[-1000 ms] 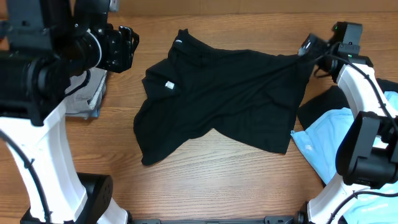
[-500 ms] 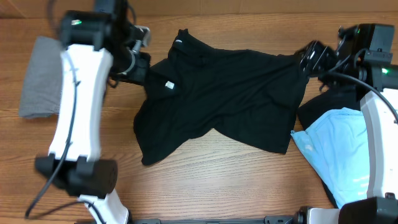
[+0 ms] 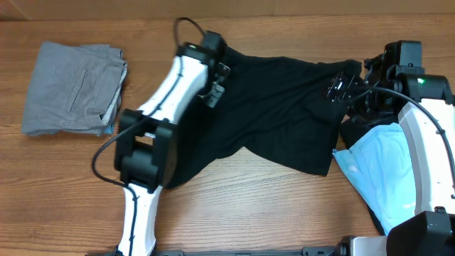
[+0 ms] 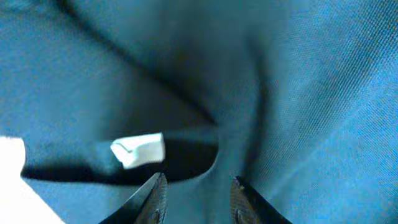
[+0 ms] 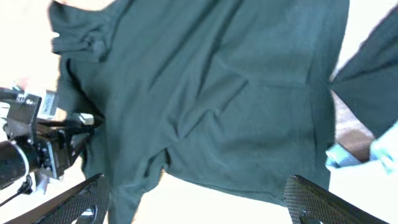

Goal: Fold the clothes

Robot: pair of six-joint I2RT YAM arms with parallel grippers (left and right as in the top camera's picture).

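Note:
A black t-shirt [image 3: 270, 107] lies crumpled across the middle of the wooden table. My left gripper [image 3: 212, 80] is low over its upper left part, near the collar. In the left wrist view its fingers [image 4: 196, 196] are open just above the cloth [image 4: 292, 93], beside the white neck label [image 4: 138, 150]. My right gripper [image 3: 343, 84] hovers open and empty above the shirt's right edge. The right wrist view shows most of the shirt [image 5: 217, 106] below wide-spread fingers [image 5: 199, 199].
A folded grey garment [image 3: 71, 89] lies at the far left. A light blue garment [image 3: 380, 167] and another dark one [image 3: 362, 121] lie at the right, beside my right arm.
My left arm swung from the far left onto the shirt's collar area, uncovering the folded grey garment. My right gripper stayed open and lifted slightly.

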